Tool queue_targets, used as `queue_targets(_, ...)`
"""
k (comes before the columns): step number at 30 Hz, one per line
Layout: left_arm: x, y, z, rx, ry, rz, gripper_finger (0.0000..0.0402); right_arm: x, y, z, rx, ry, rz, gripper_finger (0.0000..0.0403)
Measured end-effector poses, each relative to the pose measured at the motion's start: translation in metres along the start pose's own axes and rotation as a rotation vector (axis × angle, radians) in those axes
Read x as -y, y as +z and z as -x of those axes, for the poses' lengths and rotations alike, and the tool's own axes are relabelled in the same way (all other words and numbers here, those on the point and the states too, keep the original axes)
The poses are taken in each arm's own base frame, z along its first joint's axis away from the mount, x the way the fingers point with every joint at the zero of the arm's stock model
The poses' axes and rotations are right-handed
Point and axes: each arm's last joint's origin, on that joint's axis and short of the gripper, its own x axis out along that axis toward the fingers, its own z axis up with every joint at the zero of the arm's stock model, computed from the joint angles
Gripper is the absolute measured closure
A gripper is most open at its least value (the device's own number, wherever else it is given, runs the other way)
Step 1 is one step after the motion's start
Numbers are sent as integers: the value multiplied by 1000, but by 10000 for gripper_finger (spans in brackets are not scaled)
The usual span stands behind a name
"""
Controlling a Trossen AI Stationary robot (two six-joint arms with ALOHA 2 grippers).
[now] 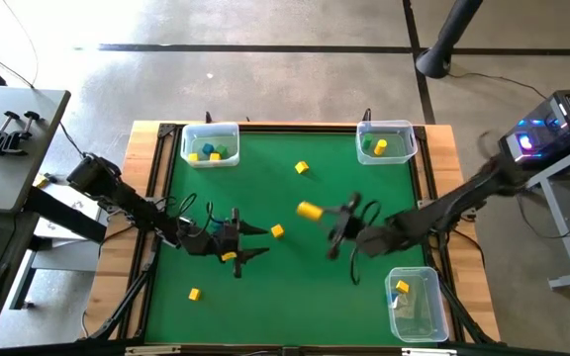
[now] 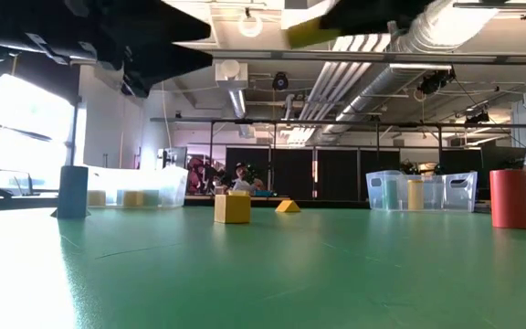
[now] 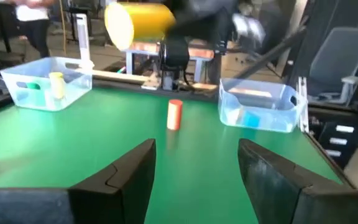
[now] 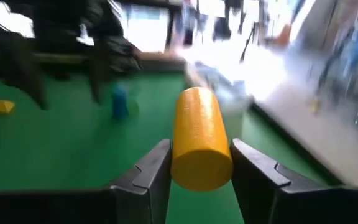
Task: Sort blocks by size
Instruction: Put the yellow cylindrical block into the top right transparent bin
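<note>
The right gripper (image 4: 199, 171) carries a yellow cylinder (image 4: 197, 137) clamped between its fingers above mid-table, so a bin drop likely comes next (which bin is unclear). The left gripper (image 3: 196, 168) hovers nearby, fingers apart, empty. 3 clear bins (image 1: 210, 144) hold small yellow, green and blue blocks.

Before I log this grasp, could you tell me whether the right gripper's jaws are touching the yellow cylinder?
Touching. The right wrist view shows the right gripper with both jaws pressed against the sides of the yellow cylinder, no gap on either side.
</note>
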Motion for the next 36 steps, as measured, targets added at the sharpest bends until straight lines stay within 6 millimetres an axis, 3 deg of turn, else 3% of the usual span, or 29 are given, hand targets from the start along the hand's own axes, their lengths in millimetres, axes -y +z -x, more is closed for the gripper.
queue_targets(3,0,-1,0,-10,-2,5,189,50,18,13,-227,-16,-134,267)
queue_targets(9,0,-1,0,-10,3,-7,189,157,18,16,-762,-310,-231,267)
queue_targets(15,-1,-1,0,-10,4,-7,189,255,-3,-9,-943,-406,-379,267)
queue_targets(20,-1,-1,0,-10,6,-8,188,324,-43,-28,-1067,-449,-517,267)
queue_targets(23,-2,-1,-1,-9,12,-8,188,352,-62,-42,-1150,-461,-551,267)
queue_targets(27,-6,0,-3,-8,29,-6,188,375,-72,-61,-1204,-467,-556,267)
queue_targets(36,-10,0,-5,-6,45,13,188,399,-97,-84,-1361,-442,-607,267)
